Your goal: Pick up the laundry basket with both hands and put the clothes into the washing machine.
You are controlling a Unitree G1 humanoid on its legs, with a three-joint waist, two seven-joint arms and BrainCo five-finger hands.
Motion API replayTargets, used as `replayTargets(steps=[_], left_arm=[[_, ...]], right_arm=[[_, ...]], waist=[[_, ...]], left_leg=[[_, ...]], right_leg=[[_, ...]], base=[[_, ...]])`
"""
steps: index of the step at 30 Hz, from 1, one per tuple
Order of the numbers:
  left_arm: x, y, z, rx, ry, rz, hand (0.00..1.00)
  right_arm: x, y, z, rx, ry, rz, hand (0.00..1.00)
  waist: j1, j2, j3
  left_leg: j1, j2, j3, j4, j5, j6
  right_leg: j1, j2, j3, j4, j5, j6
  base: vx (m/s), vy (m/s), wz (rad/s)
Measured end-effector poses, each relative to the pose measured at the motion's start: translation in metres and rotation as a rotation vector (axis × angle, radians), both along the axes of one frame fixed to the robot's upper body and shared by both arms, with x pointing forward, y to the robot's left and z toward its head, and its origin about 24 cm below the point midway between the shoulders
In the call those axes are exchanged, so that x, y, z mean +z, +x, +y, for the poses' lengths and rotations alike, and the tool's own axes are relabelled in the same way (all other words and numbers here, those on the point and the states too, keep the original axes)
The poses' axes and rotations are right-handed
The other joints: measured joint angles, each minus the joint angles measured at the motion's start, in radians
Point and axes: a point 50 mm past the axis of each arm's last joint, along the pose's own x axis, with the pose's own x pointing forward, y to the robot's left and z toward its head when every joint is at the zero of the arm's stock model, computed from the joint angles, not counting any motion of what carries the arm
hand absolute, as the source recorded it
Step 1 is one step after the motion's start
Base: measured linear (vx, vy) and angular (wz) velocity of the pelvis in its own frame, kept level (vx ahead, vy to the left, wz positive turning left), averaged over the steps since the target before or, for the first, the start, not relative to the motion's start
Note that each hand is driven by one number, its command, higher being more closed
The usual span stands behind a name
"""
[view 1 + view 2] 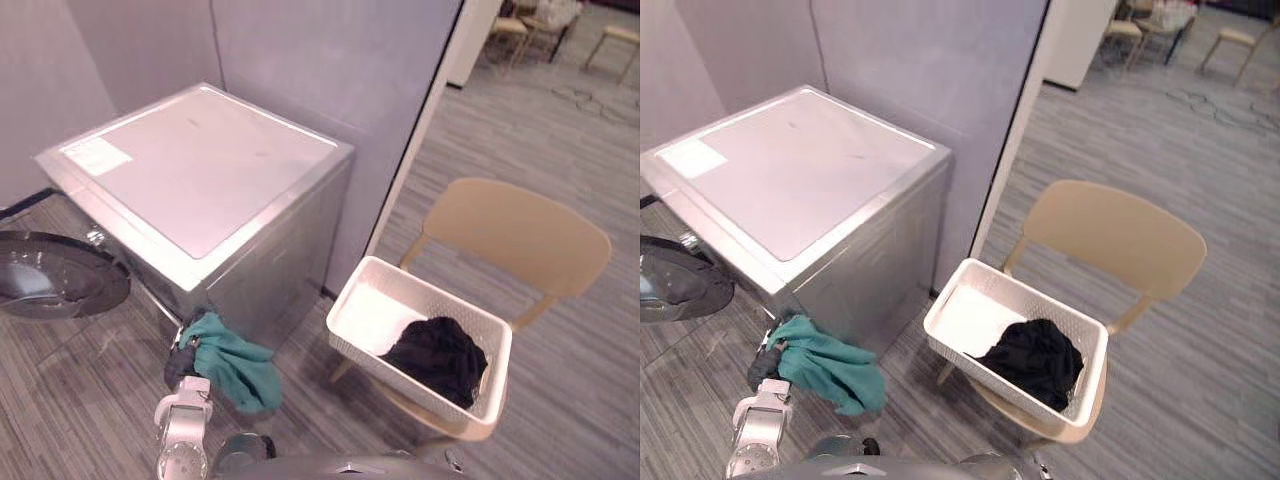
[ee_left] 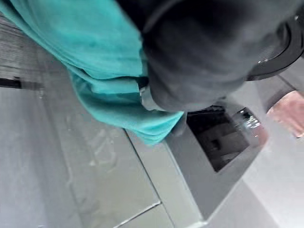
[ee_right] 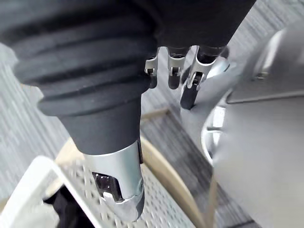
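Observation:
A silver washing machine [image 1: 200, 170] stands at the left, its round door [image 1: 55, 275] swung open towards me. My left hand [image 1: 182, 365] hangs low in front of the machine's near corner, shut on a teal cloth [image 1: 240, 365] that droops from it; up close, the teal cloth [image 2: 95, 61] lies against the hand's dark cover [image 2: 204, 52]. To the right, a white laundry basket [image 1: 370, 315] rests on a tan chair [image 1: 530, 235] with a black garment [image 1: 440, 355] in its near end. My right hand [image 3: 118, 180] hangs open and holds nothing, just short of the basket's rim [image 3: 28, 185].
A grey partition wall [image 1: 300, 70] rises behind the washing machine, ending at a dark edge beside the chair. Grey plank floor [image 1: 560, 400] lies open to the right of the chair. More tan chairs [image 1: 520, 25] stand far back.

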Motion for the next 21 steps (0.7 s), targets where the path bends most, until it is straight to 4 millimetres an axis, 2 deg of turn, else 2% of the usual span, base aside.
replayTargets(steps=[1, 2, 3, 4, 5, 6, 8, 9, 11, 13, 15, 18, 19, 20, 21], left_arm=[[0.002, 0.001, 0.002, 0.013, 0.01, -0.011, 1.0], [0.004, 0.004, 0.002, 0.016, 0.023, -0.023, 1.0], [0.004, 0.005, 0.001, 0.012, 0.029, -0.025, 1.0], [0.006, 0.007, -0.001, 0.004, 0.03, -0.036, 1.0], [0.008, 0.01, -0.001, 0.004, 0.032, -0.046, 1.0], [0.009, 0.012, -0.002, 0.0, 0.032, -0.053, 1.0], [0.01, 0.015, -0.005, -0.011, 0.03, -0.061, 1.0], [0.011, 0.017, -0.007, -0.019, 0.028, -0.068, 1.0], [0.011, 0.017, -0.01, -0.029, 0.026, -0.069, 1.0], [0.01, 0.016, -0.011, -0.034, 0.022, -0.066, 1.0], [0.01, 0.016, -0.011, -0.034, 0.02, -0.068, 1.0], [0.012, 0.017, -0.013, -0.047, 0.008, -0.081, 1.0], [0.014, 0.019, -0.015, -0.043, -0.005, -0.098, 1.0], [0.016, 0.016, -0.011, -0.029, -0.001, -0.101, 1.0], [0.016, 0.013, -0.008, -0.013, 0.001, -0.102, 1.0]], right_arm=[[-0.001, 0.008, 0.014, 0.027, 0.03, -0.028, 0.0], [0.001, 0.015, 0.017, 0.051, 0.034, -0.066, 0.0], [0.002, 0.017, 0.016, 0.063, 0.031, -0.077, 0.0], [0.002, 0.017, 0.017, 0.068, 0.032, -0.082, 0.0], [0.003, 0.021, 0.017, 0.075, 0.031, -0.094, 0.0], [0.004, 0.026, 0.017, 0.09, 0.027, -0.107, 0.0], [0.004, 0.027, 0.018, 0.099, 0.025, -0.111, 0.0], [0.003, 0.024, 0.019, 0.103, 0.028, -0.1, 0.0], [0.002, 0.022, 0.022, 0.098, 0.038, -0.084, 0.0], [0.002, 0.026, 0.022, 0.102, 0.037, -0.081, 0.0], [0.001, 0.027, 0.025, 0.123, 0.04, -0.066, 0.0], [0.002, 0.035, 0.021, 0.167, 0.024, -0.062, 0.0], [0.003, 0.036, 0.016, 0.179, 0.009, -0.062, 0.0], [0.004, 0.04, 0.013, 0.203, -0.006, -0.066, 0.0], [0.005, 0.04, 0.012, 0.209, -0.012, -0.067, 0.0]], waist=[[0.0, -0.014, -0.003], [-0.002, -0.03, -0.004], [-0.002, -0.035, -0.01], [-0.003, -0.056, -0.023], [-0.001, -0.058, -0.022], [0.0, -0.051, -0.017], [-0.002, -0.039, -0.019], [-0.009, -0.05, -0.031], [-0.004, -0.068, -0.053], [0.01, -0.061, -0.058], [0.015, -0.048, -0.068], [0.01, -0.022, -0.049], [0.007, -0.002, -0.033], [0.013, -0.003, -0.012], [0.024, 0.004, -0.014]], left_leg=[[0.008, 0.0, -0.005, -0.03, 0.005, 0.003], [0.0, -0.009, -0.005, -0.04, 0.005, 0.002], [-0.012, -0.017, -0.004, -0.042, 0.004, 0.002], [-0.032, -0.031, 0.003, -0.045, 0.007, -0.001], [-0.05, -0.034, 0.006, -0.046, 0.009, -0.005], [-0.061, -0.03, -0.005, -0.047, 0.014, -0.011], [-0.055, -0.022, -0.056, -0.077, 0.074, -0.028], [-0.04, -0.023, -0.067, -0.113, 0.1, -0.034], [-0.005, -0.024, -0.053, -0.195, 0.133, -0.036], [0.033, -0.026, -0.049, -0.255, 0.182, -0.037], [0.043, -0.032, -0.048, -0.26, 0.201, -0.037], [-0.097, -0.041, -0.052, 0.002, 0.162, -0.031], [-0.154, -0.037, -0.054, 0.115, 0.162, -0.032], [-0.177, -0.016, -0.027, 0.2, 0.103, -0.006], [-0.194, 0.022, 0.012, 0.288, 0.049, 0.02]], right_leg=[[-0.031, 0.091, 0.052, 0.036, -0.091, 0.027], [-0.036, 0.175, 0.062, -0.014, -0.15, 0.043], [-0.022, 0.192, 0.054, -0.056, -0.18, 0.035], [0.012, 0.207, 0.079, -0.152, -0.208, 0.073], [0.02, 0.215, 0.089, -0.2, -0.222, 0.075], [0.019, 0.226, 0.094, -0.214, -0.222, 0.076], [0.021, 0.256, 0.146, -0.213, -0.215, 0.065], [0.038, 0.264, 0.17, -0.232, -0.214, 0.065], [0.055, 0.269, 0.17, -0.272, -0.211, 0.065], [0.069, 0.277, 0.185, -0.291, -0.207, 0.067], [0.074, 0.276, 0.193, -0.291, -0.202, 0.074], [0.068, 0.252, 0.15, -0.245, -0.199, 0.074], [0.066, 0.233, 0.125, -0.203, -0.195, 0.067], [0.069, 0.21, 0.119, -0.192, -0.192, 0.059], [0.075, 0.21, 0.115, -0.203, -0.195, 0.055]], base=[[-0.03, -0.108, 0.46], [-0.02, -0.137, 0.49], [0.0, -0.156, 0.48], [0.0, -0.132, 0.34], [0.01, -0.115, 0.26], [0.0, -0.099, 0.23], [0.01, -0.065, 0.34], [0.05, -0.067, 0.44], [0.07, -0.093, 0.2], [0.04, -0.044, -0.17], [0.04, 0.009, 0.0], [0.0, 0.055, 0.69], [-0.08, 0.124, 0.71], [-0.09, 0.146, 0.47], [-0.07, 0.168, -0.18]])
